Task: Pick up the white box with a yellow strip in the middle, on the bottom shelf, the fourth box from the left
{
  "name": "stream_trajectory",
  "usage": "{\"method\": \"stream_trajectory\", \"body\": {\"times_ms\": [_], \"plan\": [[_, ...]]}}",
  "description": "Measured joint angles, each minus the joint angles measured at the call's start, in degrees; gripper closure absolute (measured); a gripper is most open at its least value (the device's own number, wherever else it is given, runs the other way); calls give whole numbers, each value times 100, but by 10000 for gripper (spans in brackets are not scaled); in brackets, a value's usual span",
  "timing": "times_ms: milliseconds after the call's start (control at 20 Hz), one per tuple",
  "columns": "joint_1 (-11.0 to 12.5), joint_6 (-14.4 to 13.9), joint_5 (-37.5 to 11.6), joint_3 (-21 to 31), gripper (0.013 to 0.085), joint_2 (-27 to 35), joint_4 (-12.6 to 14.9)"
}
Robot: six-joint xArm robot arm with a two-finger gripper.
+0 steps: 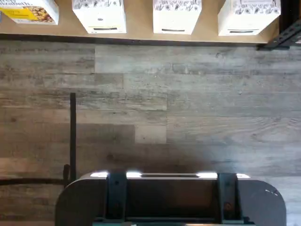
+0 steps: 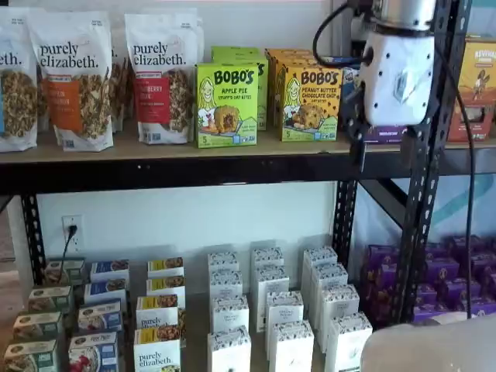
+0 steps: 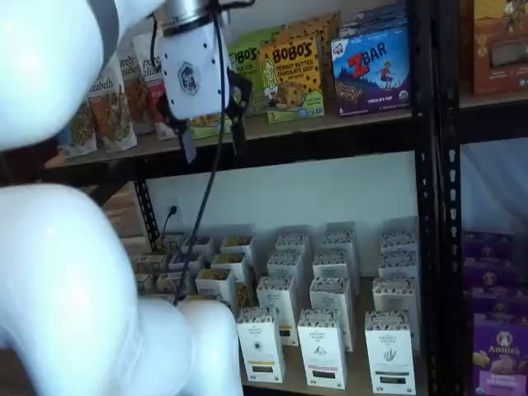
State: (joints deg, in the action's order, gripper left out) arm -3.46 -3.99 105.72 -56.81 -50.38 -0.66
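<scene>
Wrist view: four box fronts line the bottom shelf edge above plank flooring: three white cartons with speckled tops and one yellow-fronted box. Two black fingers visible here.

Shelf views: the gripper hangs at upper-shelf height, its two black fingers standing wide apart, holding and touching nothing. On the bottom shelf, three columns of tall white cartons stand in rows; the white box with the yellow strip stands at the front of the left column in both shelf views, well below the gripper.
</scene>
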Motion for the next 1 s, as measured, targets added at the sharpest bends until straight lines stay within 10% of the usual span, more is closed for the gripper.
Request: {"method": "stream_trajectory", "body": {"times_ms": [1000], "plan": [[-445, -442, -2376, 1993, 130, 381, -43]]}}
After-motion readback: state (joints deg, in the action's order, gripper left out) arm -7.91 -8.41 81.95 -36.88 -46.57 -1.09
